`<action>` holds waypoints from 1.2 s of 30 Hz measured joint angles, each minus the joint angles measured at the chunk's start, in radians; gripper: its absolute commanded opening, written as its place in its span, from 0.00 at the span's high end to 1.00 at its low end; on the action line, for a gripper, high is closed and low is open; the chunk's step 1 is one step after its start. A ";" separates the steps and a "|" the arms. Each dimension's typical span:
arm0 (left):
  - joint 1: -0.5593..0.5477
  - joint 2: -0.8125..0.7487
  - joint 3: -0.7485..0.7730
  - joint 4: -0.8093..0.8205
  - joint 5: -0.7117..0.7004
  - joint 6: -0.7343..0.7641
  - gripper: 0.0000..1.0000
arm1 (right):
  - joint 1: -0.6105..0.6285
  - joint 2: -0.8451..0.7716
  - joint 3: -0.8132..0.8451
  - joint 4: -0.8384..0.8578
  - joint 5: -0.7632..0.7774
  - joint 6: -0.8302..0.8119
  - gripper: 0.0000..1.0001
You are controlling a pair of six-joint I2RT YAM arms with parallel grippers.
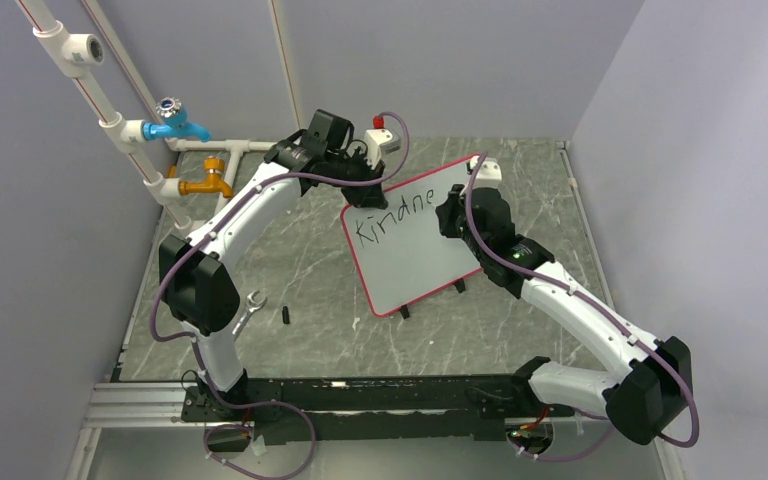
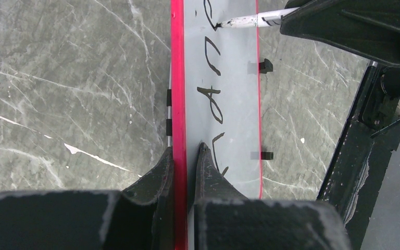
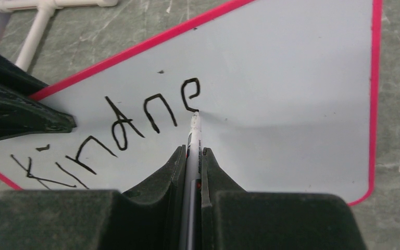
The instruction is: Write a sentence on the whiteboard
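Pinching a marker [image 3: 194, 140] by its barrel, the right jaws are closed tight on it. The marker's black tip touches the whiteboard [image 1: 415, 260] just under the last letter written. The sentence [image 1: 392, 215] so far reads "Kindne", in thin black strokes running along the board's far-left side. The "K" is nearest the left arm [image 1: 250, 205] and the "e" nearest the right arm [image 1: 570, 295].

The whiteboard sits around the middle of the desk [image 1: 300, 270], somewhat toward the far edge. It is turned so that one rounded corner points at the near edge and another at the far edge.

The left jaws clamp the board's red rim close to the "K". In the left wrist view one jaw lies outside the rim and the other on the white face, both touching it. Two small black feet [image 1: 405, 312] show along the board's near-right edge. The board leans rather than lying flat.

Toward the near-left part of the desk lies a wrench [image 1: 250, 308], with a small black piece [image 1: 286, 313] just beside it, both apart from the board. At the far-left corner white pipes [image 1: 110, 120] carry a blue tap [image 1: 175, 122] and an orange tap [image 1: 208, 185].
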 measured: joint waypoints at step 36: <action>-0.001 0.000 0.000 0.001 0.004 0.000 1.00 | -0.095 0.016 0.066 -0.031 0.012 -0.001 1.00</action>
